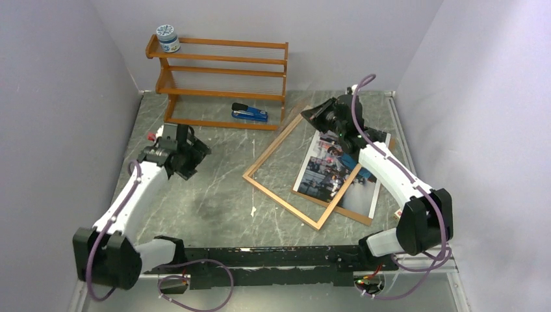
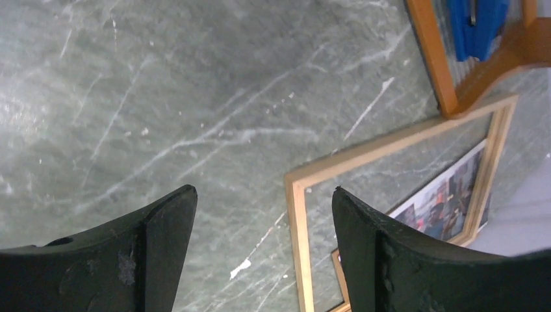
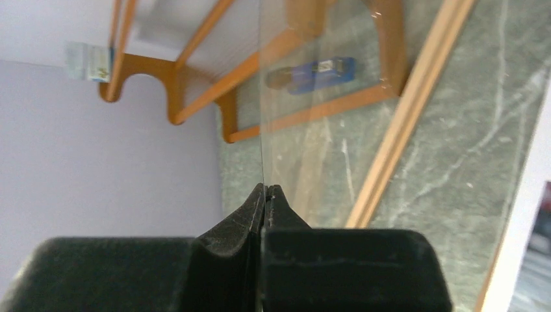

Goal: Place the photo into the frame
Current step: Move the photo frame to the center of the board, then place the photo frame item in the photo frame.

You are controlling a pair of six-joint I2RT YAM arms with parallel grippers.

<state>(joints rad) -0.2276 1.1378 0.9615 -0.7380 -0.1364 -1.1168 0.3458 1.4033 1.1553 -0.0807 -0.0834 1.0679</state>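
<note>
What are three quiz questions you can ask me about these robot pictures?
1. True or false: the left gripper is open, above the bare table.
2. Where does the photo lie? A inside a box; B partly under the frame; C in the left gripper.
3. Fill the gap: the right gripper is shut on a clear ____.

Key: 1 true; 2 B; 3 pane.
</note>
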